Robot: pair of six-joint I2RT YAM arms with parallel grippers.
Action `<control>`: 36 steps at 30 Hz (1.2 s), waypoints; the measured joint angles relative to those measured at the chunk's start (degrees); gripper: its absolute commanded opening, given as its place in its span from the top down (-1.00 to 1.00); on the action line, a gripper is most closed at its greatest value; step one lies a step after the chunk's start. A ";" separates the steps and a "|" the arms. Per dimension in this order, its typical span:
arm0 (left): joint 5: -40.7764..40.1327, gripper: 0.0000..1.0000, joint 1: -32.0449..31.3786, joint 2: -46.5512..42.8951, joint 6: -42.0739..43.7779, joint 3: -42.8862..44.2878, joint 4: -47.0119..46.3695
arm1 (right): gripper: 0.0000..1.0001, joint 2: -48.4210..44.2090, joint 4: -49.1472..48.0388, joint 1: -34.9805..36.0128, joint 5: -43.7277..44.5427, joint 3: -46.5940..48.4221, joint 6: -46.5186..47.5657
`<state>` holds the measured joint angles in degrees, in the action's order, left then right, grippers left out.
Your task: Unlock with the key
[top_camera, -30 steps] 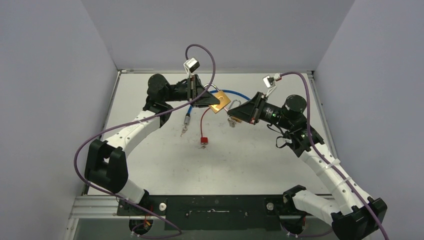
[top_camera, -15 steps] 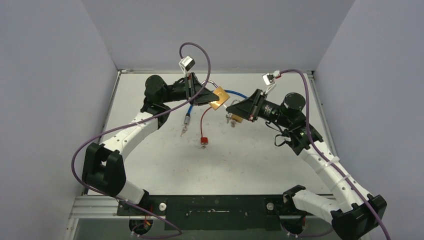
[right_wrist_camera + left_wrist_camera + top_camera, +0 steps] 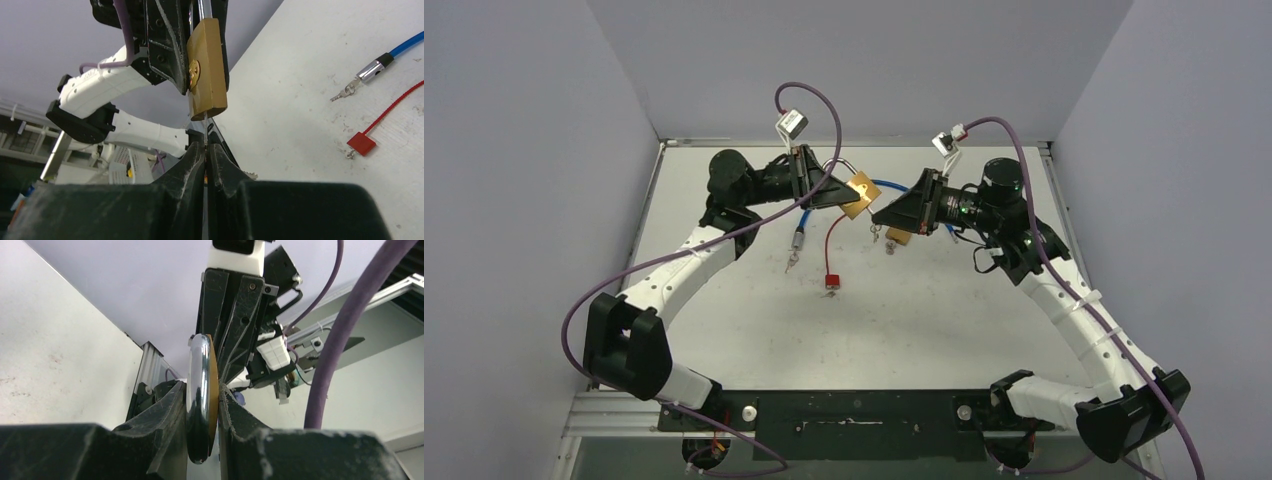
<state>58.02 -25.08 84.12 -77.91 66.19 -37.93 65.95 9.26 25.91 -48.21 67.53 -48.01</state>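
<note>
Right wrist view: the right gripper (image 3: 206, 150), pressed tight on the key (image 3: 205, 131), puts the blade tip against the underside of the padlock (image 3: 206, 65), which the left gripper (image 3: 202, 410) pinches. Keep the blade square to the padlock, push straight in, then twist.

White, black-jointed arms (image 3: 686, 262) carry purple cables (image 3: 340, 340), seemingly zip-tied.

Plain pale lavender-grey walls (image 3: 524, 150) box in a scuffed white tabletop (image 3: 924, 330) on three sides. A silver aluminium rail (image 3: 614, 412) runs along its near edge. Soft, even light.
</note>
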 measured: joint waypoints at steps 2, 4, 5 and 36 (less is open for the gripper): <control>1.33 1.00 -0.02 -0.22 0.46 0.00 0.02 | 1.00 0.55 2.49 -0.46 -2.32 1.42 3.02; 2.95 1.00 -0.02 -0.42 0.72 0.00 0.31 | 1.00 0.83 4.81 -0.87 -3.69 2.60 5.35; 3.61 1.00 -0.02 -0.57 0.74 0.00 0.48 | 1.00 0.83 5.66 -0.94 -4.24 2.97 6.29; -0.81 1.00 -0.63 -0.85 -6.95 -2.01 -1.75 | 1.00 -6.84 -2.40 2.29 12.81 -5.44 -7.85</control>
<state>57.21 -25.71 83.26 -84.86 64.18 -39.68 59.11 6.85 28.21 -35.40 62.08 -55.86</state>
